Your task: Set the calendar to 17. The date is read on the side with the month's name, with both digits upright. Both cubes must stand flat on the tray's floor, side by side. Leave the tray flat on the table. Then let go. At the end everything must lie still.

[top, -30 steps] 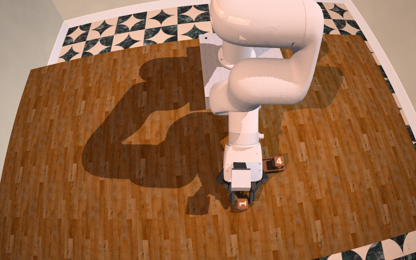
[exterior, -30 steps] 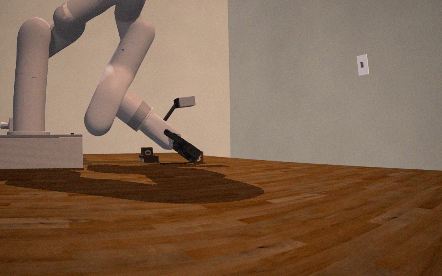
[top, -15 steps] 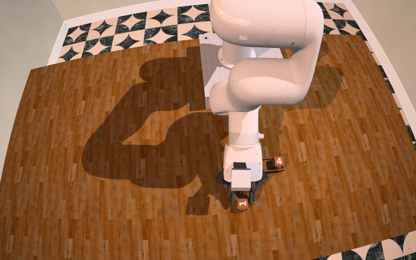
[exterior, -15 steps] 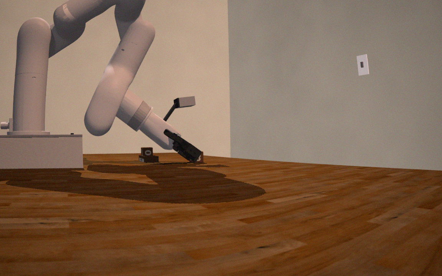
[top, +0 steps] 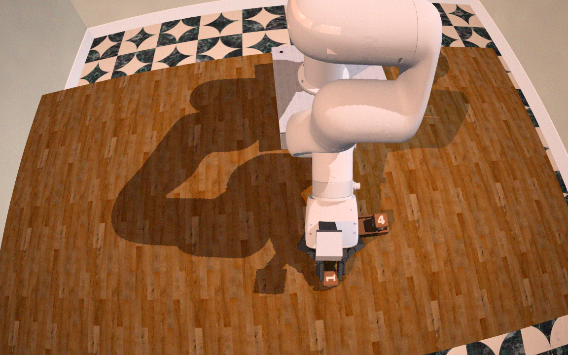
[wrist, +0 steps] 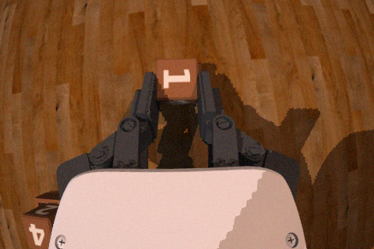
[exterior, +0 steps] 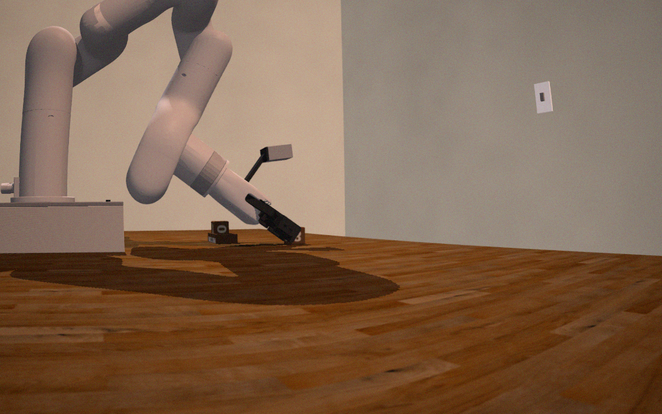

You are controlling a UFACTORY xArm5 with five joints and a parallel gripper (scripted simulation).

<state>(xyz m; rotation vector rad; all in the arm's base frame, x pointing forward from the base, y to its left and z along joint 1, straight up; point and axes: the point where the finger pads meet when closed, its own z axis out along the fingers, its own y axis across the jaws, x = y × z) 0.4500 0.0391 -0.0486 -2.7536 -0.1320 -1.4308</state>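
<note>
A brown cube (top: 330, 281) (exterior: 301, 234) (wrist: 177, 92) stands on the table with a white 1 on top, turned sideways in the wrist view; part of another digit shows in the exterior view. My gripper (top: 330, 274) (exterior: 295, 240) (wrist: 178, 85) reaches down at a slant and is shut on this cube, one finger against each side. A second brown cube (top: 380, 220) (exterior: 219, 227) (wrist: 37, 230) sits at the right end of the brown tray (top: 369, 234) (exterior: 227, 238), with a 4 on top and a 0 facing the exterior camera. The month's name is not readable, and the arm hides the tray's left end.
The tray lies to the right of my gripper in the top view, nearer the robot's base (top: 288, 103) (exterior: 42, 226). The wrist view shows only a corner of it, at the lower left. The arm casts a broad shadow on the wooden table (top: 145, 308) (exterior: 477, 334).
</note>
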